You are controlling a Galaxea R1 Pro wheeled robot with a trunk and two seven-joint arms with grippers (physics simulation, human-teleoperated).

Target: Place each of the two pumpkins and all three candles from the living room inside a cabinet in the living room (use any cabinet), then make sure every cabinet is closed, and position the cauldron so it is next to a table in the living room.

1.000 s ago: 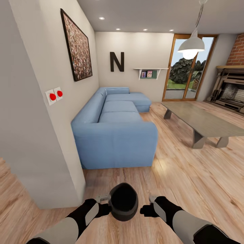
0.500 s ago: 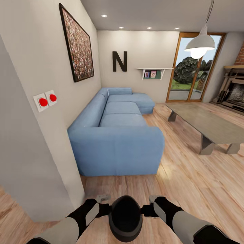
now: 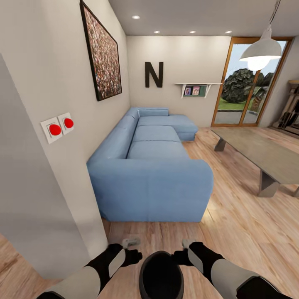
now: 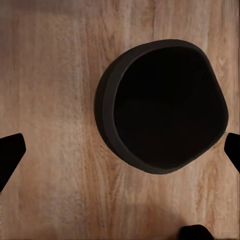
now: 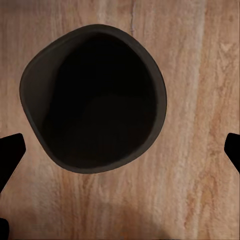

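Light wood plank floor runs through the living room, and low on it, at the near edge of the head view, stands the cauldron, a matte black pot with its wide mouth facing up. Both wrist views look straight down into that dark mouth with bare planks all round it. Either side of the cauldron sit the two grippers: the left gripper just beside its rim and the right gripper likewise, neither seen to touch the pot. Each wrist view shows dark fingertips far apart at the frame edges, so both sets of jaws stand spread wide and hold nothing. Beyond the cauldron is the blue corner sofa, and farther off, to the right of the cauldron, the low table with its grey top. Near the cauldron's left rises a pale wall bearing two red buttons
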